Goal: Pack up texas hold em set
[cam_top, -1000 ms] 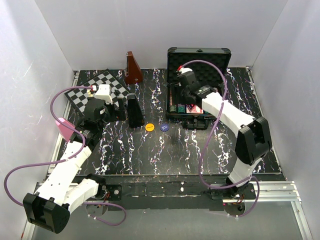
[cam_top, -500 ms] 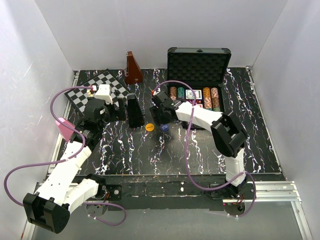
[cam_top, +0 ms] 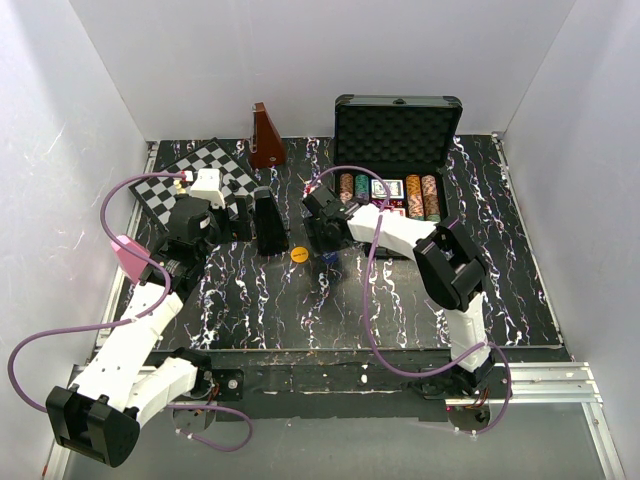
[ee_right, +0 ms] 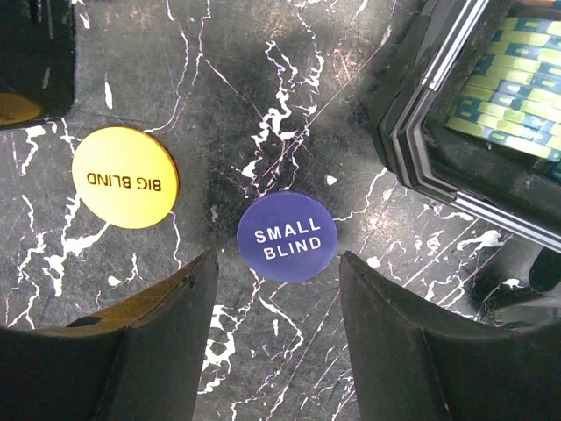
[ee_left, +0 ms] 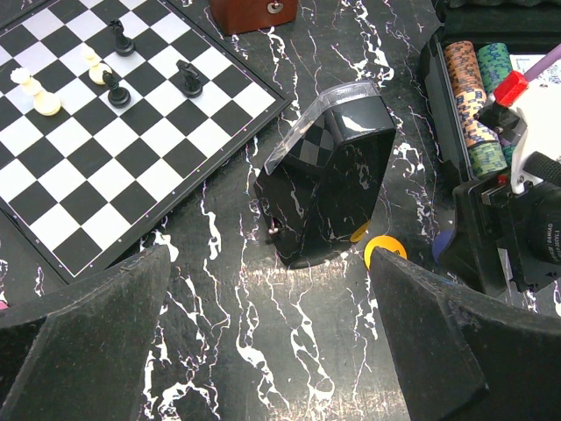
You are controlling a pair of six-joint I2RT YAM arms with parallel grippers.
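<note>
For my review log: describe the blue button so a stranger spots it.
Find the open black case at the back right. Just off its near-left corner lie two round buttons. The blue button reads SMALL BLIND; the yellow button reads BIG BLIND.

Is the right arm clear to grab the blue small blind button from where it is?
Probably yes: the right gripper has its jaws open astride the blue button; the yellow button lies apart.

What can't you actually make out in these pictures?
Blue button: from the top view, almost hidden beneath the right end effector.
Black case: the right wrist view's edge cuts it off; only a corner of chips shows.
Yellow button's reflection: left wrist view, in the black wedge-shaped object; any lettering is unreadable.
</note>
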